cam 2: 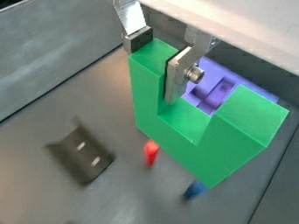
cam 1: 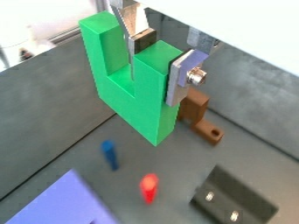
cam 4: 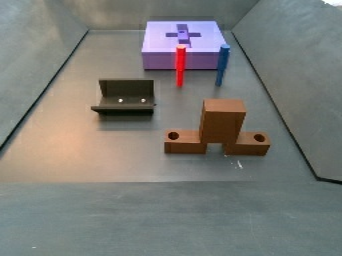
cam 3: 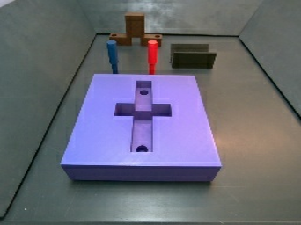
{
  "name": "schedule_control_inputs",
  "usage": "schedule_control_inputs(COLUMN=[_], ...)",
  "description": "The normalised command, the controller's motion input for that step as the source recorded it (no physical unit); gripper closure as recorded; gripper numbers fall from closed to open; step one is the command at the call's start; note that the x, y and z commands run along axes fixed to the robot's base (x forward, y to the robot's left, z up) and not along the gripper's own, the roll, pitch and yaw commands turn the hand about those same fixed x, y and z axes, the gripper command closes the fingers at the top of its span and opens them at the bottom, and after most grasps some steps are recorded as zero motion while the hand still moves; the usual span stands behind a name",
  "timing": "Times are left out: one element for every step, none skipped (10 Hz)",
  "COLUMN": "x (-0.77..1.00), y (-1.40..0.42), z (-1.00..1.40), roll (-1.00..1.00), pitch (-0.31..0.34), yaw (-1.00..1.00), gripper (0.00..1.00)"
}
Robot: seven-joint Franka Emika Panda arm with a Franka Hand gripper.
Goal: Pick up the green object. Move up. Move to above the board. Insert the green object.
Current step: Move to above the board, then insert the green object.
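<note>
Tool: we find it only in both wrist views, raised above the tabletop; neither side view shows it. Its silver fingers clamp one prong of the green object, so we record it as closed and gripping that piece.

Green object: held in the tool, clear of the tabletop, its solid base hanging lowest. One prong sits between the plates, the other stands free beside them. Absent from both side views, so we judge it lifted above their frame.

Board: lies flat on the tabletop, with a cross-shaped recess and two small round holes along its long axis. In a wrist view a purple corner shows below the held piece; in the other wrist view a patch shows behind the piece.

Key relation: we judge the board to lie below and off to one side of the tool, not yet under it. The cross's long arm runs 12 to 6 o'clock in a side view; how the piece's base lines up with it we cannot tell.

Step in hand: we judge pick and lift done, travel to above the board pending.

Other stock: red peg, blue peg, brown block, fixture, all beyond the board's 12 o'clock end in a side view.
</note>
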Motion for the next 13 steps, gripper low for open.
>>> schedule_control_inputs(x=[-0.08,-0.07,-0.06,-0.04,0.0,0.06,0.06,0.04,0.0,-0.24,0.0,0.06,0.4], y=[-1.4,-1.4,-1.4,-1.4,-0.94,-0.44,-0.3,-0.19,0.0,-0.09,-0.02,-0.43,-0.19], z=[0.2,0.22,0.23,0.24,0.17,0.08,0.06,0.05,-0.04,0.0,0.0,-0.03,-0.66], roll=[0.0,0.01,-0.01,0.0,0.01,0.0,0.0,0.01,-0.01,0.0,0.0,0.16,-0.03], pitch=[0.02,0.03,0.054,0.084,0.107,0.127,0.128,0.118,0.0,0.0,0.0,0.0,0.0], yaw=[0.01,0.01,0.01,0.01,0.01,0.0,0.0,0.01,0.0,0.0,0.0,-0.12,0.0], gripper=[1.0,1.0,1.0,1.0,1.0,1.0,1.0,1.0,1.0,1.0,1.0,1.0,1.0])
